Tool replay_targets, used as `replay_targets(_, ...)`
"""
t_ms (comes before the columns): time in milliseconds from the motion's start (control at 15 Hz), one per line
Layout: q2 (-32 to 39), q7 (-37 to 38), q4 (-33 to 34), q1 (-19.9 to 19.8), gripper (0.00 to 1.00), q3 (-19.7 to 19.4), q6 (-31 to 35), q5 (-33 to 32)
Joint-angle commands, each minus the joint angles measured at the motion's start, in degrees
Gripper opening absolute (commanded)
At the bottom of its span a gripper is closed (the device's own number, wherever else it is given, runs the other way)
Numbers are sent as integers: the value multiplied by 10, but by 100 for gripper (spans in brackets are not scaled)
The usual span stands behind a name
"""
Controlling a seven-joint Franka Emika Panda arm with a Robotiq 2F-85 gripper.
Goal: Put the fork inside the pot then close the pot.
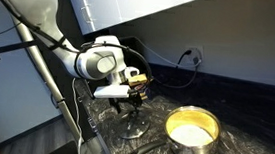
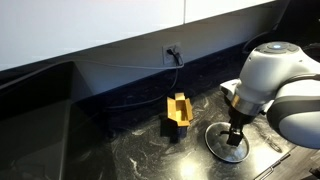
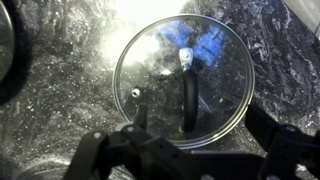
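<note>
Since the glass lid (image 3: 185, 80) is lying flat on the tabletop (image 3: 70, 115) with its black handle (image 3: 187, 97) facing up, the tool (image 3: 192, 150) is hanging right above it, jaws wide and empty, probably lining up to take that handle. The pot (image 1: 191, 132) is standing open just beside the lid; I am not seeing the fork, so perhaps it is lying inside already

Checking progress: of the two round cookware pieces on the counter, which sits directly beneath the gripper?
The flat glass lid, right under the gripper; the steel pot stands uncovered off to the side.
</note>
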Motion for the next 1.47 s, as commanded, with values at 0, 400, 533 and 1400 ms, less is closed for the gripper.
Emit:
replay_targets(0, 22, -2, 17, -11, 100, 12, 6, -15)
replay_targets(400, 40, 14, 30, -11, 50, 7, 3, -38)
replay_targets(533, 43, 15, 32, -12, 34, 7, 1, -39)
replay_targets(1400, -86, 166, -34, -1, 4, -15, -29, -47)
